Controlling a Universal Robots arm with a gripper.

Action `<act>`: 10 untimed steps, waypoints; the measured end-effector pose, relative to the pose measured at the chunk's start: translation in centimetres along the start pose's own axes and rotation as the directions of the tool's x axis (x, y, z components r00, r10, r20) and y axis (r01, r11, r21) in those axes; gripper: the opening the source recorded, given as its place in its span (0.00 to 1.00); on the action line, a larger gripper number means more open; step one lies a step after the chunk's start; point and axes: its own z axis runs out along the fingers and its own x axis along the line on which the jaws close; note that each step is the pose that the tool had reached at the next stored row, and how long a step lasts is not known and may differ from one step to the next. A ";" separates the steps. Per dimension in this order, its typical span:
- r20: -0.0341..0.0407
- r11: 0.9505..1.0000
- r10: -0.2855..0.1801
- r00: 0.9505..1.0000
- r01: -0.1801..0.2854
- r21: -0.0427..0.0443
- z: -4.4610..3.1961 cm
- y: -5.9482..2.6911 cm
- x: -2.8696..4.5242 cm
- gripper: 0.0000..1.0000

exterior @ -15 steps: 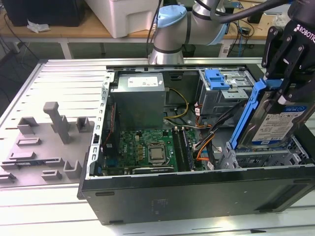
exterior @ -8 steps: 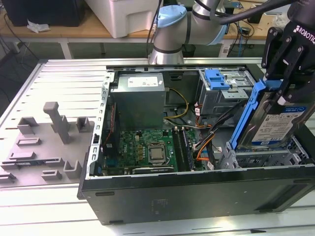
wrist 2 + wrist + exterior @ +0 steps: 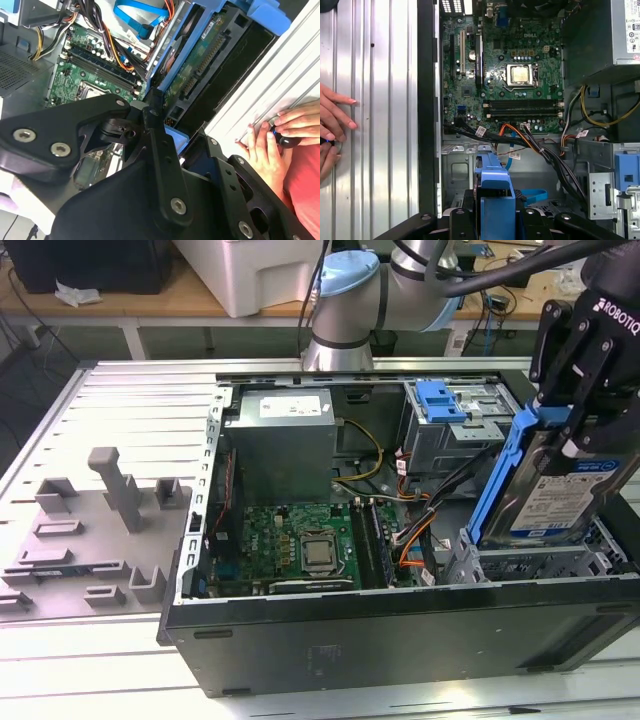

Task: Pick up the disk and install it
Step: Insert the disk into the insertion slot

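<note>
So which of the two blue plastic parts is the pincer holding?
The blue plastic carrier frame around the silver hard drive, held upright in the black pincer at the exterior view's right. The small blue latch sits apart on the grey drive cage.

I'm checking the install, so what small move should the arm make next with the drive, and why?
Probably lower it slightly: the end effector grips the disk on edge, just above the metal drive bay at the exterior view's right.

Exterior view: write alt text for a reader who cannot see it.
The robot's hand grips the disk, a silver drive in a blue frame, on edge over an open computer case, at the exterior view's right. The motherboard lies exposed inside.
</note>
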 end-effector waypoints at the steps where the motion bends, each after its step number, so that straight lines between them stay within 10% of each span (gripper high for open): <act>1: 0.000 1.000 0.000 1.000 0.000 0.000 0.04 0.00 0.00 0.37; 10: 0.000 1.000 0.000 1.000 0.000 0.000 0.29 -0.01 0.00 0.37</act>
